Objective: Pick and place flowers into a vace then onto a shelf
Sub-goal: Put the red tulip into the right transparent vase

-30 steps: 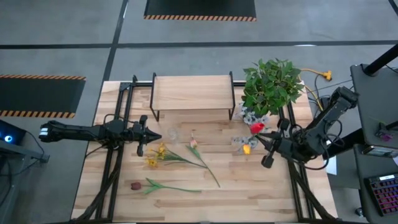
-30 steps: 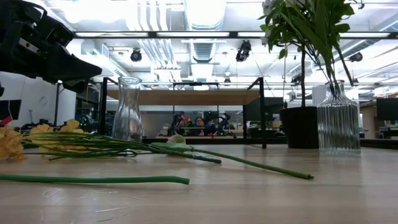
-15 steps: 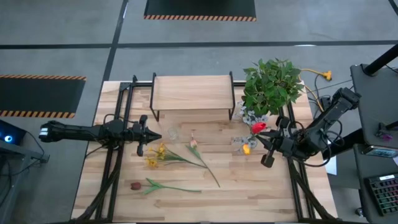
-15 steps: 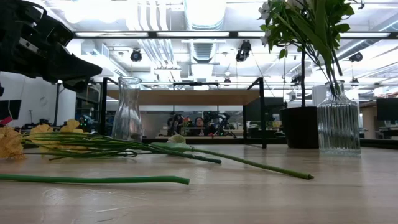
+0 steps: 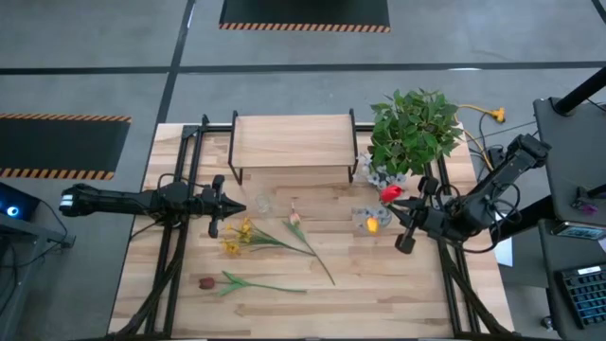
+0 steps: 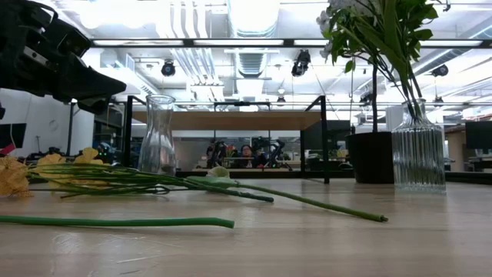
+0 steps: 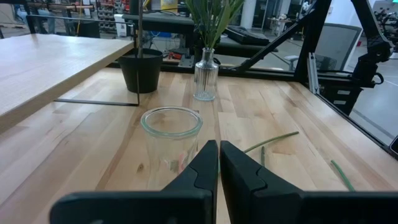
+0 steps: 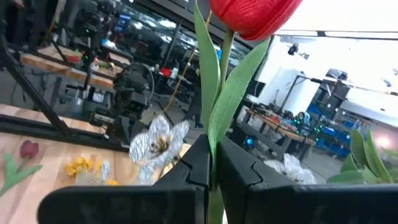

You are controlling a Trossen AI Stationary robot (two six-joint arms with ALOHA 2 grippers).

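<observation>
My right gripper (image 5: 398,205) is at the table's right, shut on a red tulip (image 5: 390,193) above a ribbed glass vase (image 6: 417,154). The vase holds several green stems, a yellow head and white sprays. Loose flowers lie flat on the table: yellow ones (image 5: 237,235), a pale pink one (image 5: 294,218) and a maroon one (image 5: 206,282). A clear vase (image 7: 171,134) stands upright just in front of my left gripper (image 7: 219,155), which is shut and touches nothing. The shelf (image 5: 294,140) stands at the far middle. My right gripper pinches the tulip's green stem and a leaf (image 8: 215,134) between its two fingers, a little below the red head. The fingers come roughly level from the table's right and lie across the stem. The tulip stands upright, head above the fingers; its lower end is hidden.
A bushy potted plant (image 5: 415,128) stands at the far right, beside the shelf and behind the ribbed vase. Black frame rails (image 5: 180,256) run along both table sides. Bare wood lies near the front edge to the right of the maroon flower's stem.
The bunch above the ribbed vase has leaned slightly toward the table's left along with the held tulip. The vase itself has stayed where it was.
</observation>
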